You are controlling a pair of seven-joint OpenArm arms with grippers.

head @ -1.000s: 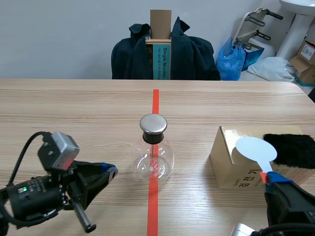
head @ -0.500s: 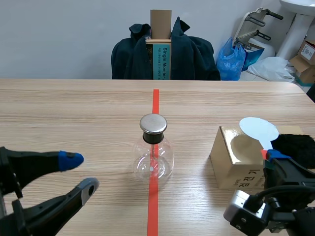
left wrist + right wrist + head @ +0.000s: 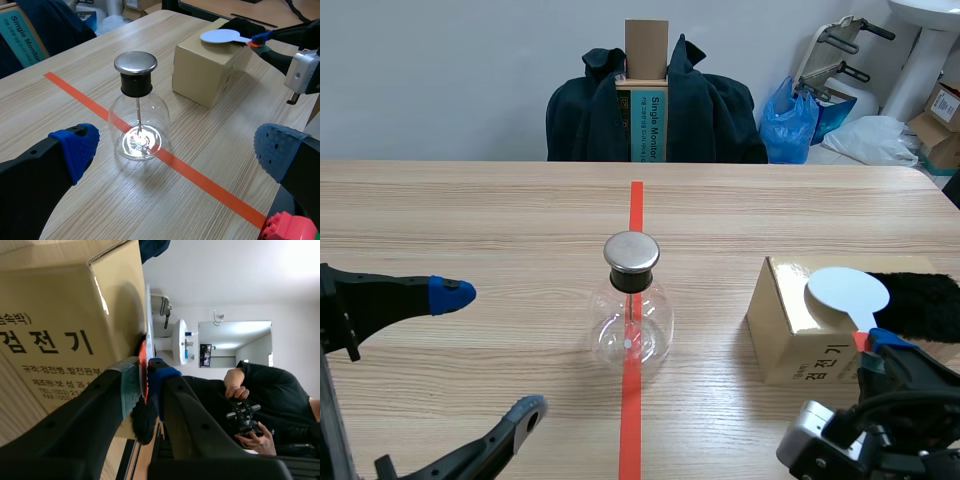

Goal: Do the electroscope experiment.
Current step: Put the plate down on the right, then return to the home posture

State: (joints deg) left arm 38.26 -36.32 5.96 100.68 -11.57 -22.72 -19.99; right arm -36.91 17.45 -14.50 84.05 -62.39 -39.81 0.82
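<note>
The electroscope, a clear glass flask with a metal cap and a thin rod inside, stands on the orange-red tape line. In the left wrist view the electroscope lies ahead of my left gripper, which is open wide with nothing between its blue pads. That left gripper sits left of the flask. My right gripper is shut on the orange handle of a white disc paddle. The disc hovers over a cardboard box on which black fur lies.
A chair draped with a dark jacket and holding a tall carton stands beyond the table's far edge. Bags and boxes lie at the back right. A red toy brick shows by my left gripper's finger. A person holds a controller beyond the box.
My left gripper has opened wide and its arm has turned, fingers now spread left of the flask. The right gripper raised the paddle, then lowered it slightly over the box.
</note>
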